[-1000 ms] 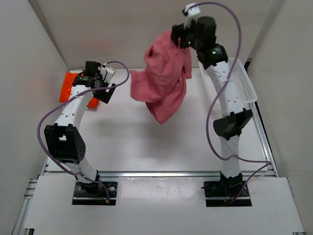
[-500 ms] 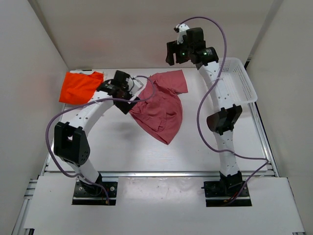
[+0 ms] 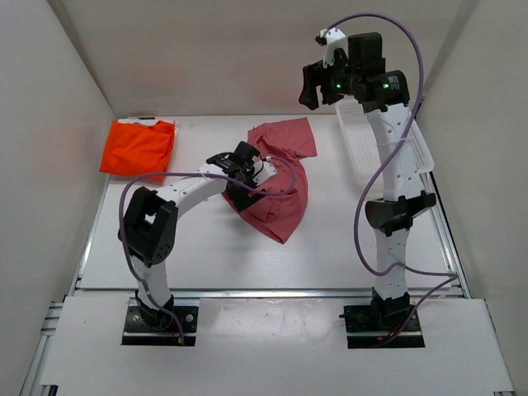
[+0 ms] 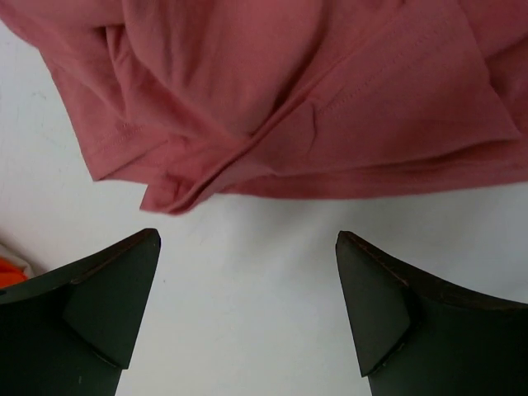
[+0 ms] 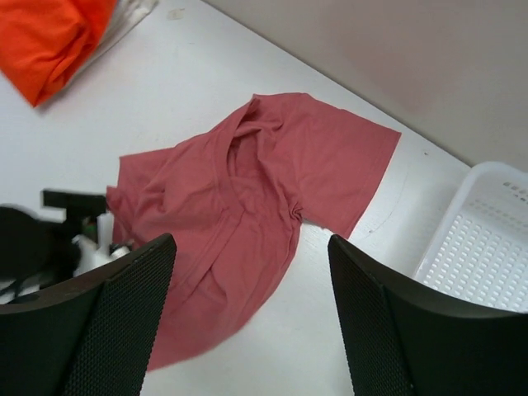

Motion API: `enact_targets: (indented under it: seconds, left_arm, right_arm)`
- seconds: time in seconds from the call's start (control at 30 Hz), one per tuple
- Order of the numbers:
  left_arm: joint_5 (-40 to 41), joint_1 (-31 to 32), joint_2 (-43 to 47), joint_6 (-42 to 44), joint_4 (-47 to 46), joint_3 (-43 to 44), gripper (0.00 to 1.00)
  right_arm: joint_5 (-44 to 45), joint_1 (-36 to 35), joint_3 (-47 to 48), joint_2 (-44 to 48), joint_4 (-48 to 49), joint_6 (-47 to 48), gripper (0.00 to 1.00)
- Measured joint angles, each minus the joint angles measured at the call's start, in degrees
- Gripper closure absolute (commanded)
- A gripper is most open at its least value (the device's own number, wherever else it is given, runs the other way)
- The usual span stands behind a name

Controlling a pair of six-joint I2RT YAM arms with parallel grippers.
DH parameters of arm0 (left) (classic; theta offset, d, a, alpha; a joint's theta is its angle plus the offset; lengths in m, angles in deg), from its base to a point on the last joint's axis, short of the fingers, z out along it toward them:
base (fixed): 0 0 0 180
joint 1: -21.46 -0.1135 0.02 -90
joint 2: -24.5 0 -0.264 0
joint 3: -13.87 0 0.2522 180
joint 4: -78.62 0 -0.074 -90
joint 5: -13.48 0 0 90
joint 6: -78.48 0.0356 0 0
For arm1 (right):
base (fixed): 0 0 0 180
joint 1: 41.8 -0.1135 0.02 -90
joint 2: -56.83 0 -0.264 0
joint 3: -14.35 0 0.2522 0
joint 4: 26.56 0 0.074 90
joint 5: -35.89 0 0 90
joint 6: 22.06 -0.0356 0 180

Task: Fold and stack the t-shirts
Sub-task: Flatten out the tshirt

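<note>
White table top (image 3: 190, 247) has the pinkish-red t-shirt (image 3: 280, 202) crumpled in the middle. My left claw (image 4: 247, 247) sits wide open beside its hem, and my right claw (image 5: 250, 247) is open up high, both empty. The hem looks doubled, I think; pinching both layers would fold it crooked.

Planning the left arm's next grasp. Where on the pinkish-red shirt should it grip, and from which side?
Probably the bunched corner of the pinkish-red t-shirt, the part nearest the open left gripper. Folded layers stack there and jut toward the fingers, giving a thick edge to pinch. Come in low from the bare table side.
</note>
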Motion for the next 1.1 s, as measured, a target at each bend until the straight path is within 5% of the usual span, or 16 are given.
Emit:
enact_targets:
  seconds: [0.07, 0.13, 0.2, 0.27, 0.4, 0.67, 0.9, 1.0, 1.03, 1.1]
  left_arm:
    - [1.1, 0.1, -2.0, 0.7, -2.2, -0.3, 0.02]
    - [2.1, 0.1, -4.1, 1.1, -4.3, -0.7, 0.14]
    - [2.9, -0.1, -6.3, 0.9, -5.6, -0.5, 0.5]
    - [3.3, -0.5, -8.4, 0.8, -6.3, -0.2, 0.73]
    - [3.9, -2.3, -9.5, 1.2, -7.4, 0.0, 1.0]
    - [3.7, -6.8, -9.1, -0.4, -7.0, 3.3, 1.0]
    - [-4.0, -21.4, -5.8, -12.7, -8.4, 23.3, 1.0]
    - [-2.4, -28.4, -4.9, -16.8, -11.2, 28.3, 0.6]
    - [-1.3, -30.0, -4.9, -17.8, -11.6, 28.7, 0.38]
    - [0.8, -31.0, -4.9, -18.6, -11.3, 28.3, 0.23]
  right_arm:
    - [-3.0, 1.0, 0.8, 0.9, -1.8, 1.2, 0.25]
    - [-5.4, 2.2, 1.0, 0.9, -2.7, 1.4, 0.26]
    - [-7.3, 3.0, 1.0, 0.2, -3.0, 1.3, 0.25]
    - [-8.0, 3.4, 0.9, -0.3, -3.0, 1.4, 0.25]
    - [-9.2, 2.8, 0.9, -0.5, -3.2, 2.6, 0.25]
    - [-10.7, 3.7, 0.9, 0.0, -4.9, 3.9, 0.25]
    - [-12.6, 0.8, -0.1, 5.6, -11.7, 9.4, 0.24]
    - [-14.2, -1.1, -1.6, 8.3, -13.4, 11.5, 0.24]
    - [-14.4, -1.4, -1.4, 8.5, -13.6, 12.1, 0.24]
    - [-14.7, -1.6, -0.6, 8.2, -13.9, 13.2, 0.24]
